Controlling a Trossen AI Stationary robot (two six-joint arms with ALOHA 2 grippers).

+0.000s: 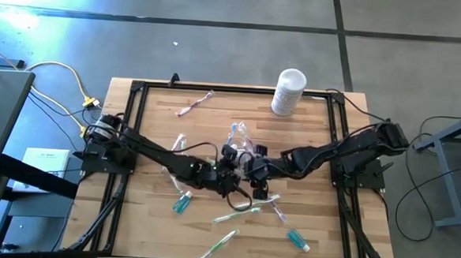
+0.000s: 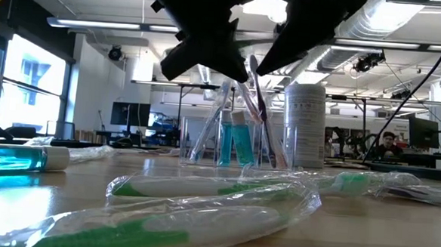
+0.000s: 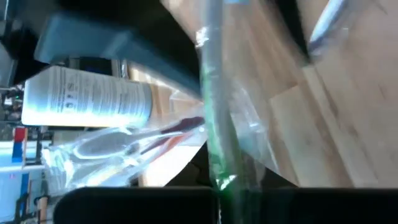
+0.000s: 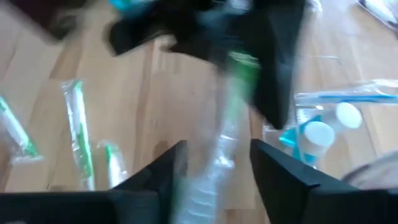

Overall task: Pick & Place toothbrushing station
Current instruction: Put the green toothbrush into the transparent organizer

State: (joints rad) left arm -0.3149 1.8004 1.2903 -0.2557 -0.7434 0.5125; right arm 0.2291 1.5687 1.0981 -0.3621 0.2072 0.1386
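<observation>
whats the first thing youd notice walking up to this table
The two grippers meet at mid-table over a wrapped green toothbrush: the left gripper is shut on it, the right gripper open beside it. Just beyond stands a clear cup holding teal tubes and brushes, with a white canister at the far edge.

The wooden desk (image 1: 323, 120) stood on a grey concrete floor (image 1: 219, 49) crossed by dark seams, while behind it lay a large open workshop with tall bright windows (image 2: 26, 83), white ceiling ducts (image 2: 407, 27), strip lights (image 2: 97, 25), dark monitors (image 2: 130, 113) and a seated person (image 2: 388, 144).
</observation>
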